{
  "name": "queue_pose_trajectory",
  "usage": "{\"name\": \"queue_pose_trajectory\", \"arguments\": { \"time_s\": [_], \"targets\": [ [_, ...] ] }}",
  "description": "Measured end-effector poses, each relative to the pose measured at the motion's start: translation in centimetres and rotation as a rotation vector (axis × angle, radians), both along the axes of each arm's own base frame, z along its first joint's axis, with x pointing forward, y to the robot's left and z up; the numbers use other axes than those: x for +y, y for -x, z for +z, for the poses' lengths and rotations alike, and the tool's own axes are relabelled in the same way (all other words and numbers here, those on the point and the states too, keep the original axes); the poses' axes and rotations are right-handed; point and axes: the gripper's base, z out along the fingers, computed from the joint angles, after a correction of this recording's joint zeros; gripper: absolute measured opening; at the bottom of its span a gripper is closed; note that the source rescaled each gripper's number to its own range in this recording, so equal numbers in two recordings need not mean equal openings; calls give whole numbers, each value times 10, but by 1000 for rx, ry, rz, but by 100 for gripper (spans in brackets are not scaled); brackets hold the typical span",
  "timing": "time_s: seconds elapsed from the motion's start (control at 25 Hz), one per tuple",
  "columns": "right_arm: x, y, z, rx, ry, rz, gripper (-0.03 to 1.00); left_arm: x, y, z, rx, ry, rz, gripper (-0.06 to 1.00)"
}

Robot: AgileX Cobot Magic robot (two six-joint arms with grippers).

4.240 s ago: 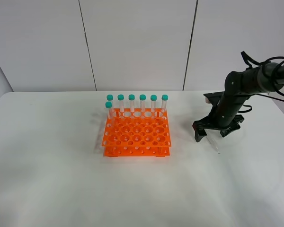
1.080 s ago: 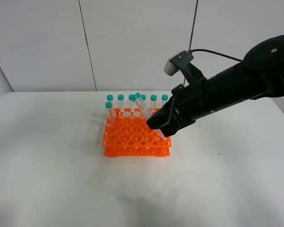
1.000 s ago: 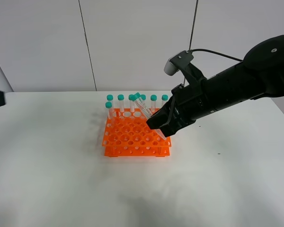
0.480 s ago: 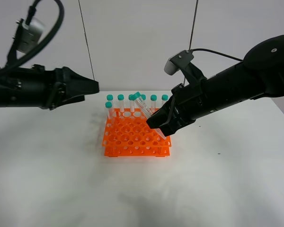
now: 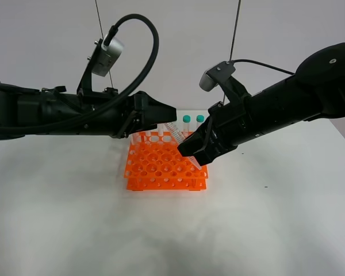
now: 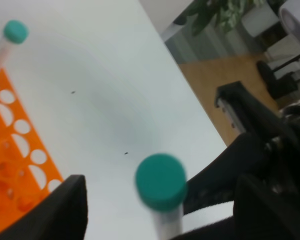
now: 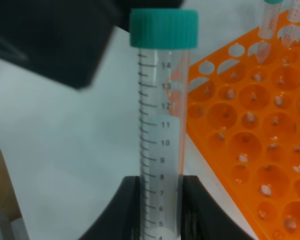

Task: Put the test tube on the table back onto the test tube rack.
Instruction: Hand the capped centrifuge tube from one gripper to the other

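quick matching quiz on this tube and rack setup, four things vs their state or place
Column one:
1. left claw
2. right claw
3. slim clear plastic tube with teal screw cap
4. bright orange plastic rack with round holes

Column two:
a. stands on the plain white table
b. shut on the tube's lower part
c. open wide
d. tilted, cap end up

Pairs: 1-c, 2-b, 3-d, 4-a
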Motion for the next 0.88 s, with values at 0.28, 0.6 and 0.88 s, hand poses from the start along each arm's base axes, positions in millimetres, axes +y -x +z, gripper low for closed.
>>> {"name": "queue_pose_trajectory", "arguments": {
  "time_s": [0.28,0.6,0.88],
  "targets": [
    [1,3,0,26,-4,26,3,-15,0,-5,11,-7,-46,100],
    [1,3,0,56,-15,-12,3,-15,-1,-5,5,-13,-38,100],
    [0,1,-1,66,-15,-55,3,-14,-2,-6,1,-28,-16,100]
  ]
}}
